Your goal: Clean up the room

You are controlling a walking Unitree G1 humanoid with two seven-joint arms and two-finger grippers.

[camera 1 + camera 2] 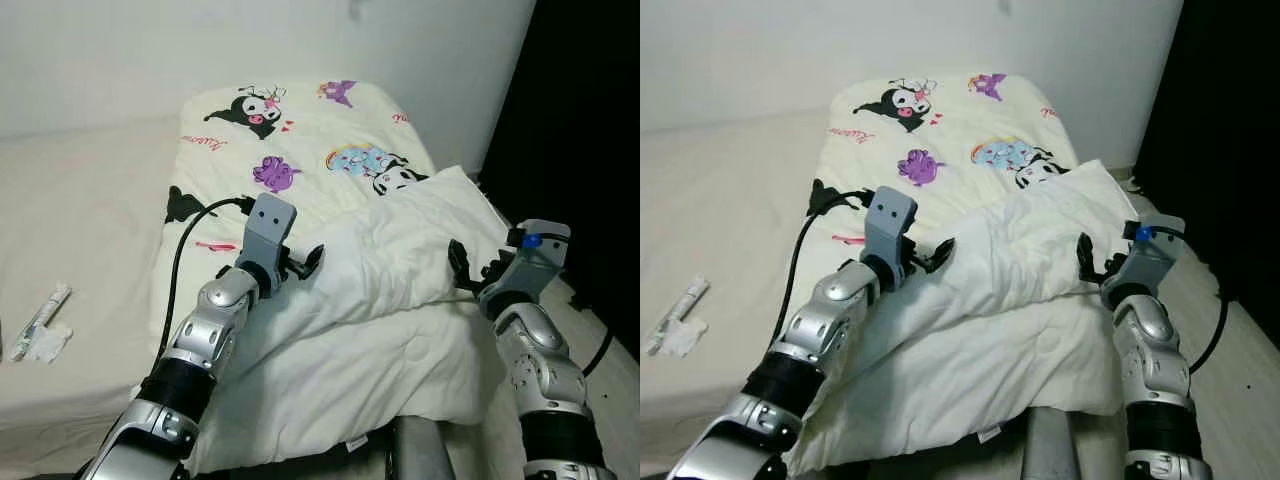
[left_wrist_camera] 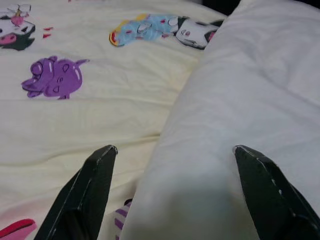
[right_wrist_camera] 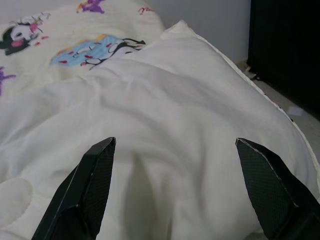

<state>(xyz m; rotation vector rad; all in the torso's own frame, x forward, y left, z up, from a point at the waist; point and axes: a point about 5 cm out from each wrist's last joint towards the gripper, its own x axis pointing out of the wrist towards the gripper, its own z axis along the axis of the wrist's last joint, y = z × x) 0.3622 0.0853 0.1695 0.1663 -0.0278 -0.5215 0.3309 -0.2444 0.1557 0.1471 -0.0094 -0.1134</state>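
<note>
While the white folded quilt [image 1: 390, 290] lies bunched on the cartoon-print bedding [image 1: 300, 150], we see the left gripper [image 1: 305, 262] and right gripper [image 1: 468, 268] spread wide at its two sides, holding nothing.

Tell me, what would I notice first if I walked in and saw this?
Probably the cartoon blanket spread on the bed, with a black-and-white character, a purple creature and a blue one printed on it. Its plain white quilted part is folded back in a puffy heap in front, and the robot's left gripper and right gripper, both open, sit at either side of that heap. On the mattress to the robot's left lies a crumpled wrapper.
</note>
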